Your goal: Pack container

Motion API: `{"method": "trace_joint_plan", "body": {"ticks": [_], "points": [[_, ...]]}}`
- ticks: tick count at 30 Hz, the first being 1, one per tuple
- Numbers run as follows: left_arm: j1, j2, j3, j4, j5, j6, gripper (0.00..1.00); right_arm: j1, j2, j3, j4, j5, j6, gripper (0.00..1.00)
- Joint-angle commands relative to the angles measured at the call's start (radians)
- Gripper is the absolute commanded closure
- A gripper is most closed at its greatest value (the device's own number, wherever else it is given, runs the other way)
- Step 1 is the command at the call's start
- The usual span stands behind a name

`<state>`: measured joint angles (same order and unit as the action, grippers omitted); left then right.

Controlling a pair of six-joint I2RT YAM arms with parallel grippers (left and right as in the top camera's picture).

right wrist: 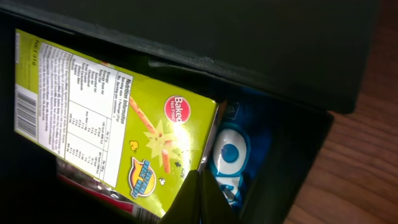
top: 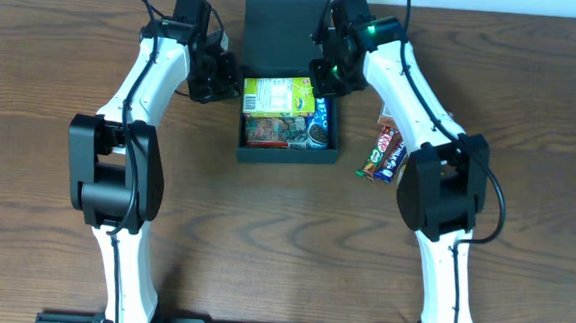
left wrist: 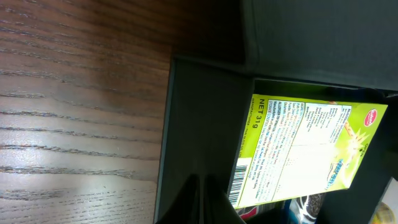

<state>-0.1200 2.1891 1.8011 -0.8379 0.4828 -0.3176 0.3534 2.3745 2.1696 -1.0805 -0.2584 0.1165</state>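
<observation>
The container (top: 286, 157) sits at the middle of the tabletop (top: 56, 27), close to its far edge, with its lid (top: 281, 31) folded open and lying flat toward that edge. Inside, a green box (top: 277, 94) lies across the far half, label side up. A blue packet (top: 321, 115) is tucked along the right wall and a red packet (top: 263, 130) lies in the near left part, with a darker packet beside it that is too small to read. Outside the container, just to its right, a few bars (top: 384, 152) lie in a loose bunch, close to the container wall. The left arm (top: 148, 83) reaches in from the left and ends just beside the container's left wall. In the left wrist view its jaws are clenched tip to tip with nothing between them, poised over that dark wall (left wrist: 199, 124) next to the barcode end of the green box. The right arm (top: 418, 89) comes in from the right and ends over the container's far right corner. In the right wrist view its jaws are likewise pressed together and hold nothing, their tips above the seam where the green box meets the blue packet (right wrist: 233, 152). Whether they touch either one cannot be told.
</observation>
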Motion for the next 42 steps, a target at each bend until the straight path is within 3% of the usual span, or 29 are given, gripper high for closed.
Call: {"method": "trace_joint_plan", "body": {"ticks": [1, 30, 42], "points": [[-0.012, 0.009, -0.005, -0.003, 0.005, -0.005, 0.94, 0.011, 0.026, -0.006, 0.002, -0.012, -0.021, 0.99], [-0.012, 0.009, -0.005, -0.018, 0.005, -0.004, 0.94, 0.029, 0.1, -0.006, 0.018, -0.023, -0.021, 0.99], [-0.011, 0.009, -0.005, -0.018, 0.004, -0.004, 0.94, 0.008, 0.054, 0.04, -0.023, -0.023, -0.021, 0.99]]}}
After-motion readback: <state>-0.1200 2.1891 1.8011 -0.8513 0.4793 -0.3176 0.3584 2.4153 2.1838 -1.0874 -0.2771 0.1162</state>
